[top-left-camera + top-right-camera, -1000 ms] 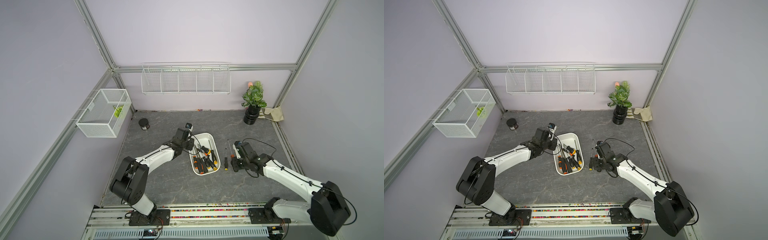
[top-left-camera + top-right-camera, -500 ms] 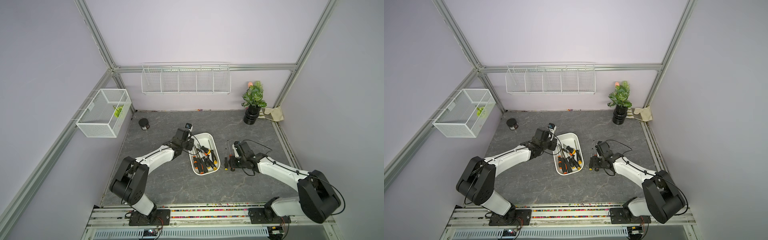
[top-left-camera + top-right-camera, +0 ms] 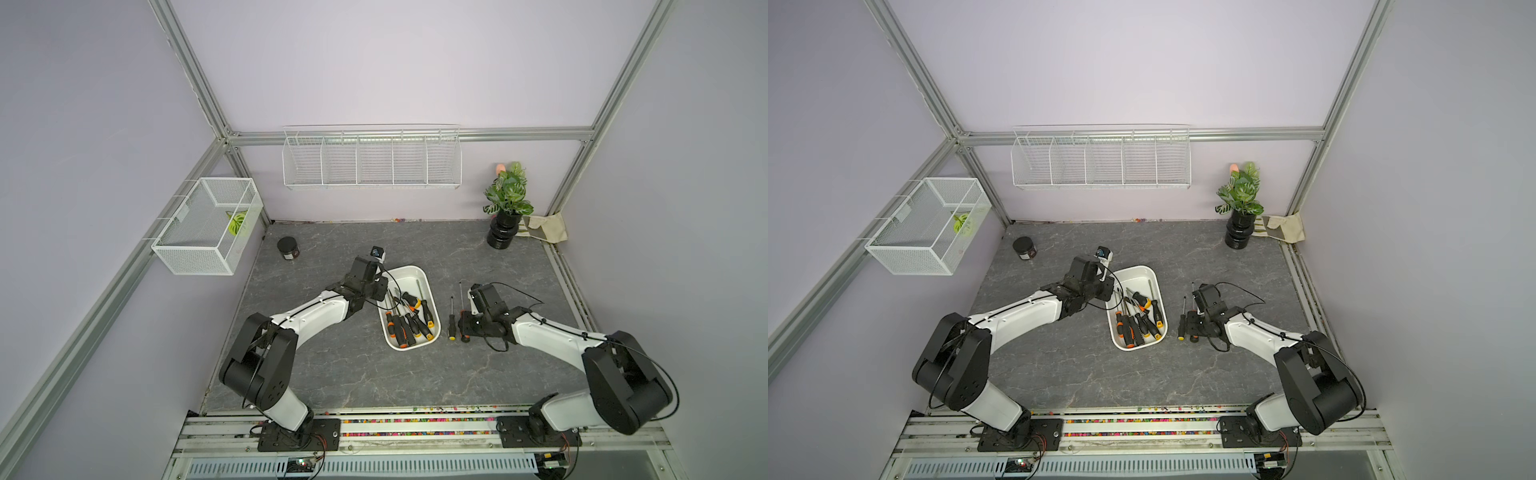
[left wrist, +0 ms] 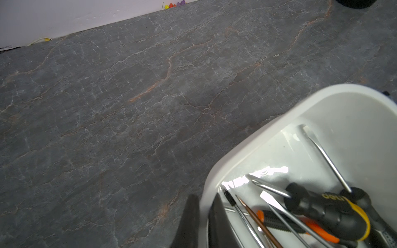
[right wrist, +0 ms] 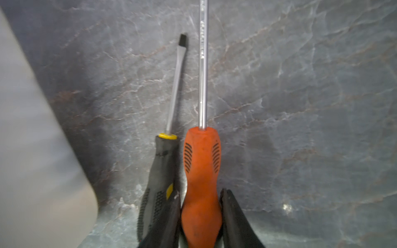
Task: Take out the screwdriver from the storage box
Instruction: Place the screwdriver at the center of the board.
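Orange-handled screwdriver [image 5: 202,171] looks pretty much out of the storage box [image 3: 409,275] already. It's down on the table [image 3: 332,374] just right of the box, with its shaft parallel to the box's long side. The right gripper [image 5: 200,192] is clamped on its handle, tight beside a black-and-yellow screwdriver [image 5: 163,163]. The left gripper [image 4: 203,205] pinches the box wall.

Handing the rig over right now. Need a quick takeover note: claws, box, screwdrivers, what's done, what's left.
Left claw: shut on the rim of the storage box, apparently steadying it.
Right claw: shut on the orange screwdriver, outside the box, on or just above the table.
The black-and-yellow screwdriver lies on the table right beside it.
Done: those two are out of the box.
Left: release the orange one. The other screwdrivers are in the box, if they are wanted too.
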`<state>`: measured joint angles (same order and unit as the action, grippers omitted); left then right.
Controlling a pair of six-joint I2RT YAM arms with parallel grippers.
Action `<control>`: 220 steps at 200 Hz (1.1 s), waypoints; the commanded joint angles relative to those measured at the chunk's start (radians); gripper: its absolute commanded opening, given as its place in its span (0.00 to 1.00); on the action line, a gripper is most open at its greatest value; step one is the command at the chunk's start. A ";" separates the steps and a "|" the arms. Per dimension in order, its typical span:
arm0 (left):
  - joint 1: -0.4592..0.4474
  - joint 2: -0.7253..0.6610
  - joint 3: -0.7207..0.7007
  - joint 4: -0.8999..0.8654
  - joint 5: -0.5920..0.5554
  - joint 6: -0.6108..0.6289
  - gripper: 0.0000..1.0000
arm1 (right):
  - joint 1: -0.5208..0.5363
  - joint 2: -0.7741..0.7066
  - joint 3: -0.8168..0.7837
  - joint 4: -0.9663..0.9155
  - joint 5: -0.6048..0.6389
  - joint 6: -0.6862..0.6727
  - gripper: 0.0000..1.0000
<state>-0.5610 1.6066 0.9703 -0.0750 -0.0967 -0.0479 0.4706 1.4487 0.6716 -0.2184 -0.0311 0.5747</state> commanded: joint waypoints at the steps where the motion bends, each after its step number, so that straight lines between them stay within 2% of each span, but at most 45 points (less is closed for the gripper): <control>1: 0.001 0.002 -0.018 0.043 -0.019 0.024 0.00 | -0.007 0.016 -0.012 0.037 -0.010 0.018 0.00; 87: 0.000 -0.005 -0.024 0.052 -0.015 0.020 0.00 | -0.013 0.013 -0.026 0.030 0.002 0.027 0.00; 99: 0.001 -0.007 -0.027 0.052 -0.015 0.018 0.00 | -0.013 0.014 -0.029 0.033 0.002 0.030 0.04; 147: 0.001 -0.004 -0.034 0.057 -0.011 0.013 0.00 | -0.013 0.000 -0.035 0.028 0.005 0.031 0.31; 220: 0.000 -0.003 -0.036 0.060 -0.008 0.006 0.00 | -0.013 -0.035 -0.032 0.010 0.007 0.031 0.44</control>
<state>-0.5610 1.6062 0.9554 -0.0490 -0.0963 -0.0483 0.4637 1.4471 0.6552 -0.1852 -0.0345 0.5983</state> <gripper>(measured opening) 0.088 0.423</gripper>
